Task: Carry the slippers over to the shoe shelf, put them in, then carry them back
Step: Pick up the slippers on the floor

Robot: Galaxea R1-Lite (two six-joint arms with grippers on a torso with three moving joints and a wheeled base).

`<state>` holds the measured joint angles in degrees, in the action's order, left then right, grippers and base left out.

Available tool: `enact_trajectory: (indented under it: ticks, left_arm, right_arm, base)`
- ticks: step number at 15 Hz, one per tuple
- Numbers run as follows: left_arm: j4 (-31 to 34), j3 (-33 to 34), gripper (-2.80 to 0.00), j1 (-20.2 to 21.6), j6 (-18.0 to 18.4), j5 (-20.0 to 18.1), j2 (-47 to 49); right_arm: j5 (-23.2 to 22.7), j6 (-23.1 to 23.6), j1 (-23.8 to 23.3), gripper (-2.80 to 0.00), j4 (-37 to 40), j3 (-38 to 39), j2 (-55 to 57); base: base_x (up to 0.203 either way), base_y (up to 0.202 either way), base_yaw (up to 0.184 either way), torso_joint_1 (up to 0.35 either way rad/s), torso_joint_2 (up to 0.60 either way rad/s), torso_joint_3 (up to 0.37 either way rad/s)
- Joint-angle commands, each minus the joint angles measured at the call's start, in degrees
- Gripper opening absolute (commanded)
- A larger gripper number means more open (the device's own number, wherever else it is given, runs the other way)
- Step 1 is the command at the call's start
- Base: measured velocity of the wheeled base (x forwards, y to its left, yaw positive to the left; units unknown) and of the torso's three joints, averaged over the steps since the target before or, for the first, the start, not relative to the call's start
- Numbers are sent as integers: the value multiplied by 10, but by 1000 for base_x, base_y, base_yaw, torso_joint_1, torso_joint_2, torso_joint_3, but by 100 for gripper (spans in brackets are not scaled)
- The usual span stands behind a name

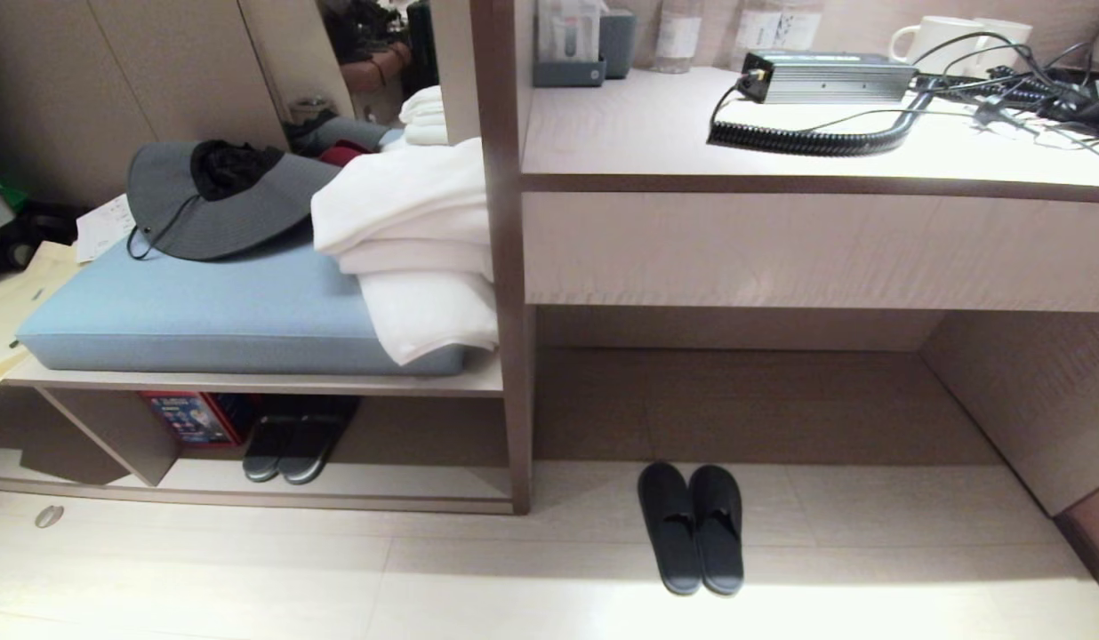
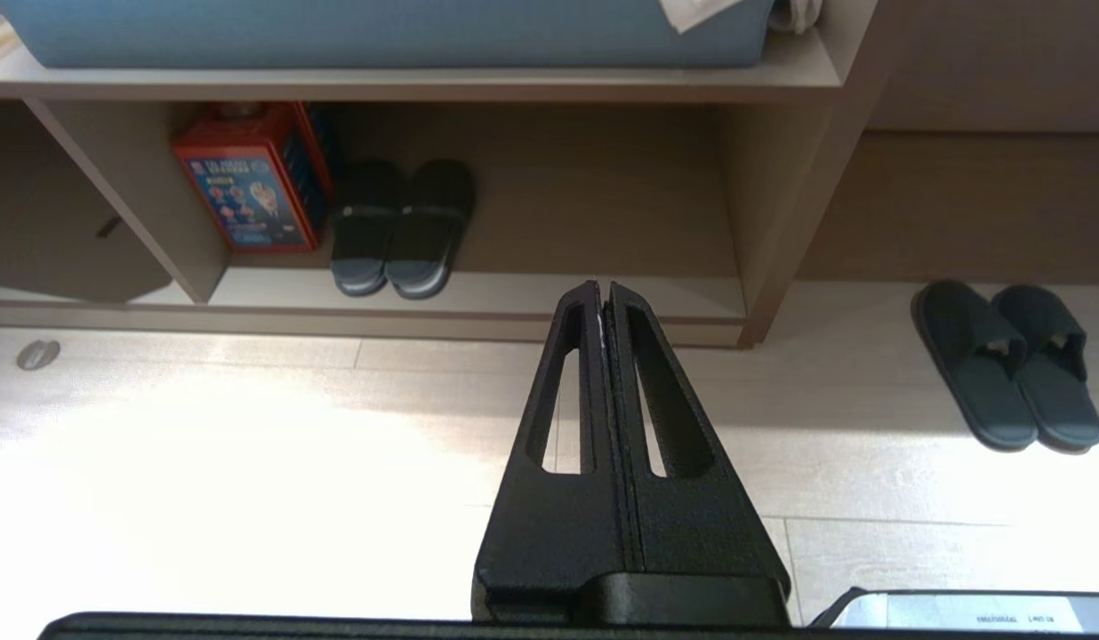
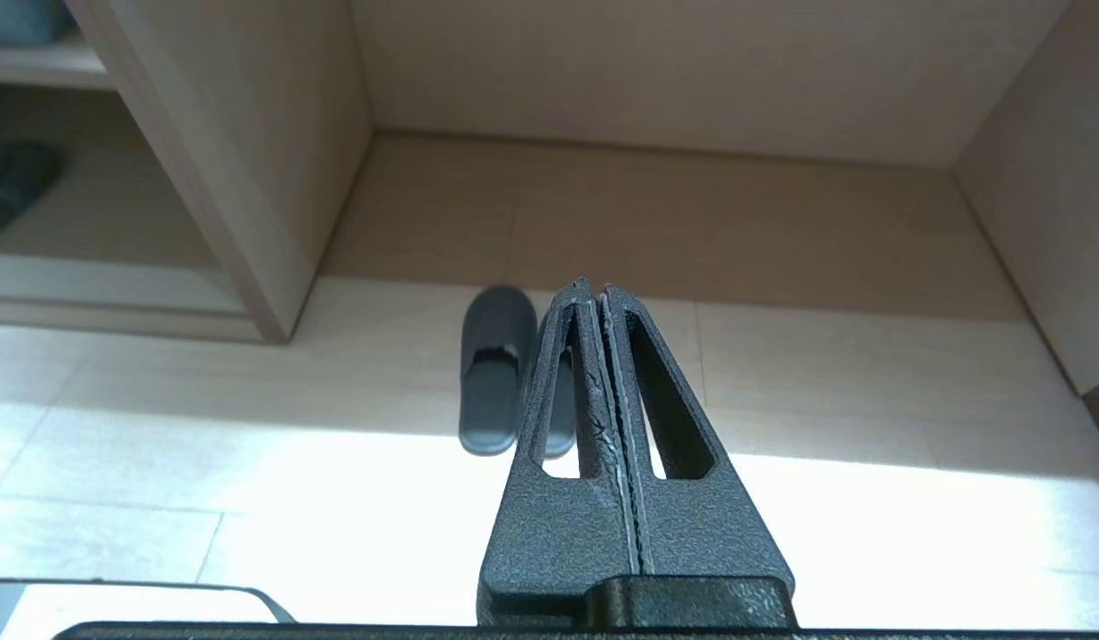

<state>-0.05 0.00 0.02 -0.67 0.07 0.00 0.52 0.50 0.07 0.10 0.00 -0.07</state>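
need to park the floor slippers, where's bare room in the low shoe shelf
Bare board runs from the other pair rightward to the shoe shelf side panel; the slippers should fit there. Crowded at the left: red box and that pair fill the space by the divider.

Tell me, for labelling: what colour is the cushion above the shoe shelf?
Light blue cushion, clearest in the head view.
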Motion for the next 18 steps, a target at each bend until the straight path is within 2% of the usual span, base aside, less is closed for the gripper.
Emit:
enact_trajectory:
  ticks: [1, 18]
  left_arm:
    - [0, 0, -280, 1, 0, 0, 0]
    - [0, 1, -280, 1, 0, 0, 0]
  right_arm:
    - [0, 0, 0, -280, 0, 0, 0]
    - [0, 0, 0, -280, 0, 0, 0]
  base:
    - [0, 0, 0, 3, 2, -202]
    - [0, 0, 0, 1, 3, -196]
